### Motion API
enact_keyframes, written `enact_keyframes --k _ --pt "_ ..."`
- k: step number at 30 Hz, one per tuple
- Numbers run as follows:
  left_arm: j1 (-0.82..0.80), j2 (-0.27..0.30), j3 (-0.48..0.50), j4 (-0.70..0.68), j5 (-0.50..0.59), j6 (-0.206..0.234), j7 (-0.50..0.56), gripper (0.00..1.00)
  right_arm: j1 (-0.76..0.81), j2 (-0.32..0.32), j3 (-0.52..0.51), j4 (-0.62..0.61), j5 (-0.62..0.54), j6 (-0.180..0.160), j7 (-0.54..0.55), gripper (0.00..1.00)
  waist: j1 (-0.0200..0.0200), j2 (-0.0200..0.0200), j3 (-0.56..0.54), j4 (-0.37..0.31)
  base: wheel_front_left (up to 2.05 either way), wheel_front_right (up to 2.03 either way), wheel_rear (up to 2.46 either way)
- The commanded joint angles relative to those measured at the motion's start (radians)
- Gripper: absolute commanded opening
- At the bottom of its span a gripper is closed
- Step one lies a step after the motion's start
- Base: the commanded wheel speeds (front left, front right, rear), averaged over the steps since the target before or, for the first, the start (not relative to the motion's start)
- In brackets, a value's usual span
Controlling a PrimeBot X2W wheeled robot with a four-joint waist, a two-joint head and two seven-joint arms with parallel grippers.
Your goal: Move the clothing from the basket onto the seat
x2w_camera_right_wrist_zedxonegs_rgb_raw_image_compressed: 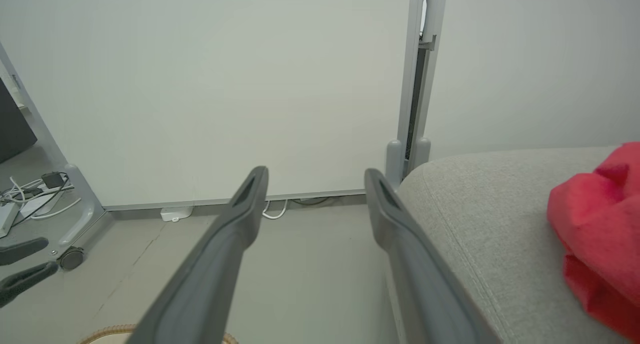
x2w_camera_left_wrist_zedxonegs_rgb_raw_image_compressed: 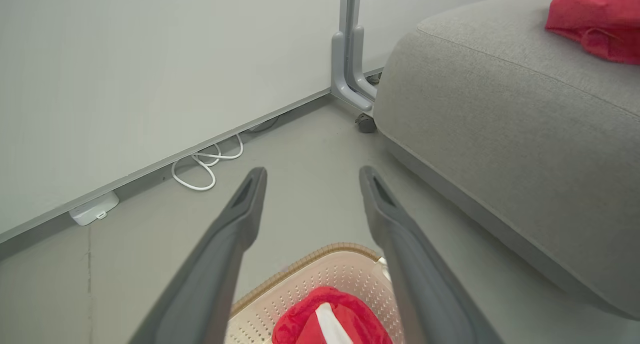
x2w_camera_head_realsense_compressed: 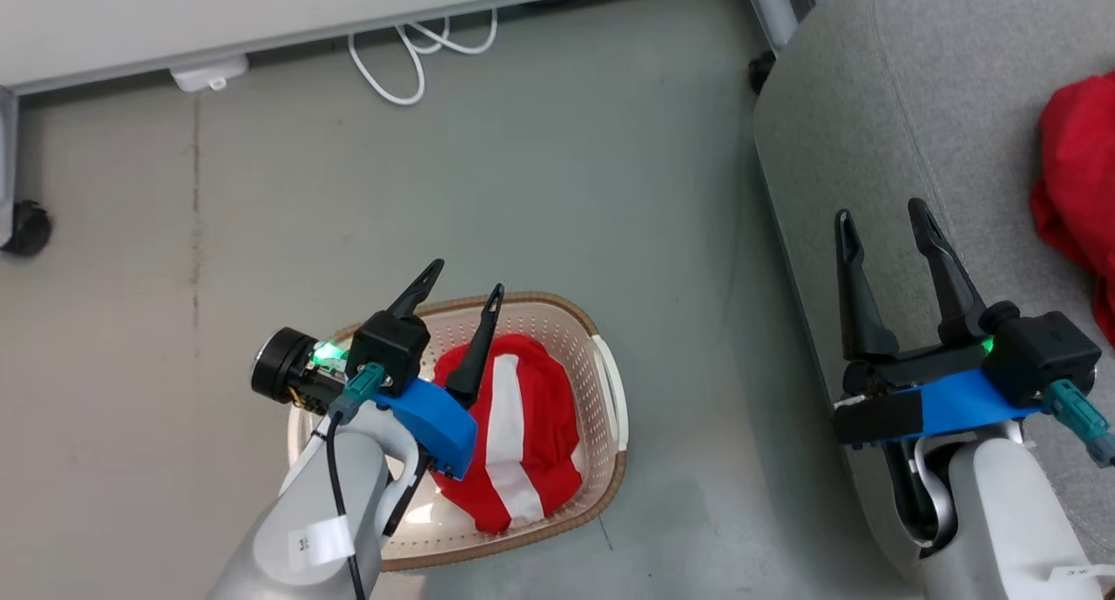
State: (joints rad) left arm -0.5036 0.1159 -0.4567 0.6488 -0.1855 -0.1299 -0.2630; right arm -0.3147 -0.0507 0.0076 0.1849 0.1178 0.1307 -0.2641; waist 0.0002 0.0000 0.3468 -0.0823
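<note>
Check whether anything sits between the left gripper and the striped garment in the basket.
Nothing visible does. The left gripper, jaws open, hangs above the basket, and the striped garment lies uncovered inside it, open from above.

striped garment [x2w_camera_head_realsense_compressed: 540, 408] in basket [x2w_camera_head_realsense_compressed: 566, 326], l gripper [x2w_camera_head_realsense_compressed: 467, 276] over

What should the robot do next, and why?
Probably lower the left gripper into the basket and close on the striped garment. Its jaws stand open and empty just above that garment, the only one I can see in the basket. The plain red garment already lies on the seat.
</note>
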Motion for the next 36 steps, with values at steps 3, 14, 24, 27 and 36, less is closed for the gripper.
enact_keyframes --k 3,14,24,27,36 --pt "-0.075 0.021 -0.055 0.076 -0.018 0.0 -0.003 1.0 -0.037 0.0 0.003 -0.013 0.013 0.0 0.0 1.0 -0.0002 0.0 0.102 -0.054 0.0 0.0 0.0" --pt "-0.241 0.03 -0.201 0.311 -0.067 -0.001 -0.003 1.0 -0.111 0.0 0.004 -0.042 0.011 0.0 0.0 1.0 -0.0002 0.0 0.265 -0.083 0.0 0.0 0.0" --pt "-0.38 0.023 -0.328 0.498 -0.126 -0.001 0.005 1.0 -0.173 0.001 -0.006 -0.075 -0.002 0.0 0.0 1.0 -0.0002 0.0 0.403 -0.085 0.0 0.0 0.0" --pt "-0.417 0.028 -0.36 0.543 -0.14 -0.001 0.021 1.0 -0.188 0.0 -0.009 -0.084 -0.007 0.0 0.0 1.0 -0.0002 0.0 0.445 -0.084 0.0 0.0 0.0" --pt "-0.494 0.059 -0.431 0.601 -0.172 -0.001 0.082 1.0 -0.207 0.0 -0.006 -0.111 -0.017 0.0 0.0 1.0 -0.0002 0.0 0.549 -0.084 0.0 0.0 0.0"
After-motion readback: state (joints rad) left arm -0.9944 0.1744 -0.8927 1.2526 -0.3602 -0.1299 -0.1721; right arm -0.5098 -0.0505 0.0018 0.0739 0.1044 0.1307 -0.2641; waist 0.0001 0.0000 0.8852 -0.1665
